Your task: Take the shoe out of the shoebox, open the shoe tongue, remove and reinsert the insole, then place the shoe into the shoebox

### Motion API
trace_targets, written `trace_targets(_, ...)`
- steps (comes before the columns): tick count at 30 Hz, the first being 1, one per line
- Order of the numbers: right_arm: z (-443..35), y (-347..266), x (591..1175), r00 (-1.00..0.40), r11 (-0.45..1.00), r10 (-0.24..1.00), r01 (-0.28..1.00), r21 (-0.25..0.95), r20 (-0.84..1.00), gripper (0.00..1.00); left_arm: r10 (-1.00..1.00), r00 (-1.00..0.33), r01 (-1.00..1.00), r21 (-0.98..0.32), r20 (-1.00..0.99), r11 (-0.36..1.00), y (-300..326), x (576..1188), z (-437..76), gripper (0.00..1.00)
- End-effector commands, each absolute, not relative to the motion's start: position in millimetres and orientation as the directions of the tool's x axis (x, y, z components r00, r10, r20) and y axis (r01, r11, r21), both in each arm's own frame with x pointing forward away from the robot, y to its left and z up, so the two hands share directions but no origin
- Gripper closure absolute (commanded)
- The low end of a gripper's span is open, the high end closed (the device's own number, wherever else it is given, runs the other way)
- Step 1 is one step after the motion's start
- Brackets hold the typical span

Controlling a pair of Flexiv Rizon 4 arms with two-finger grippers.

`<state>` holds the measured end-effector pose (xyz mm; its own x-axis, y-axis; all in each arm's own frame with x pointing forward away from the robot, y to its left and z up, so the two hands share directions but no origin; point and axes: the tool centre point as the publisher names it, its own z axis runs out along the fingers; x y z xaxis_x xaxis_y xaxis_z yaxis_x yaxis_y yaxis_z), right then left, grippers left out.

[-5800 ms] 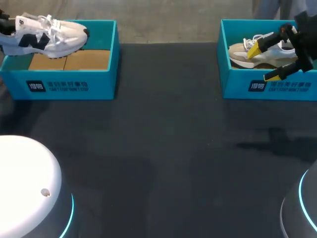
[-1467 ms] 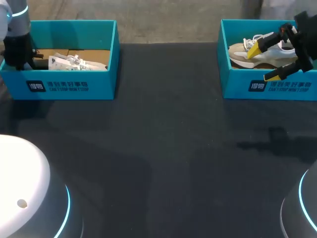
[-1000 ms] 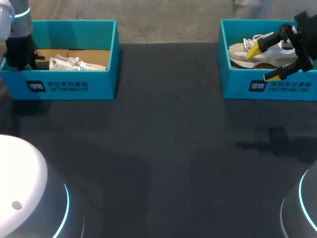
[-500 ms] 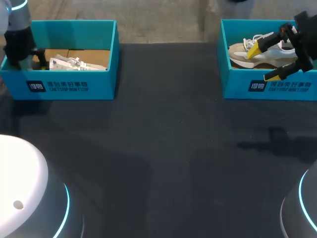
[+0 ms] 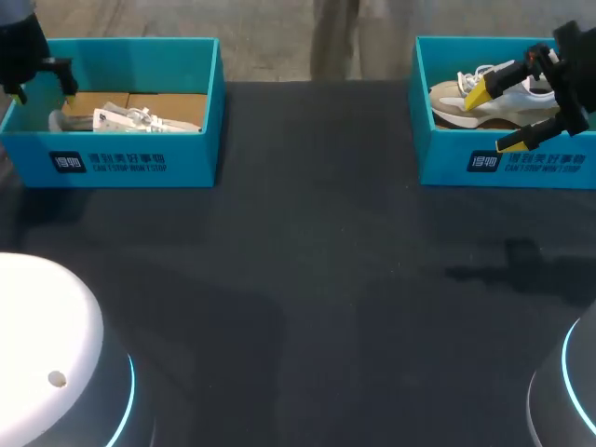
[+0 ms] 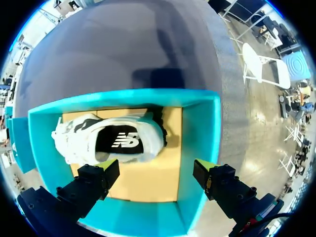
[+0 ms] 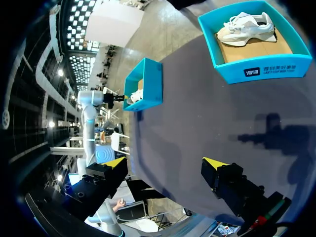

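Far left, the teal left shoebox (image 5: 130, 163) sits at the table's back edge. The white sneaker (image 6: 79, 143) lies inside it on the cardboard floor, toward one end. In the left wrist view I look straight down into its opening; the dark insole (image 6: 121, 140) looks seated flat. My left gripper (image 6: 155, 170) hangs above the box w/ fingers spread wide, gripping nothing and clear of the shoe; one fingertip is over the box floor, the other over the box's end wall.

The middle of the dark table (image 5: 307, 279) carries only shadows.

At right, the right shoebox (image 5: 447, 168) holds a beige sneaker (image 5: 452, 102), upright, laces showing. My right gripper (image 7: 165, 162) hangs high above the table, well apart from that box, fingers open, nothing between them.

My read: w/ the insole in, the shoe boxed and the fingers open, the left side looks like the placing step finished, though I can't rule out an untouched start. Next move probably calls for lifting the left arm clear. The right arm would then need to come down over the beige sneaker, straddle its collar and close before lifting.
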<state>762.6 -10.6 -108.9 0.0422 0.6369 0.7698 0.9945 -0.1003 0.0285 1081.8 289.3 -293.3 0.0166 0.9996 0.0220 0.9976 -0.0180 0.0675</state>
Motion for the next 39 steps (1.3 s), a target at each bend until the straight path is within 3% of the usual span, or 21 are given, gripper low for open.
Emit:
trace_targets(1, -109.4, -9.8, 763.0, 0.044, -0.101, 0.638, 0.995, 0.028, 0.768, 0.0, 1.0, -0.006, 0.993, 0.116, 0.018, 0.004, 288.8, 1061.9, -264.8, 0.0)
trace_targets(31, -109.4, -9.8, 763.0, 0.044, -0.101, 0.638, 0.995, 0.028, 0.768, 0.0, 1.0, -0.011, 0.992, 0.126, -0.002, 0.011, 287.7, 1058.5, -251.6, 0.0)
trace_targets(39, -111.5, -61.2, 800.3, 0.1, -0.161, 0.797, 0.986, 0.05, 0.595, 0.0, 1.0, -0.011, 0.992, 0.126, -0.002, 0.011, 287.7, 1058.5, -251.6, 0.0)
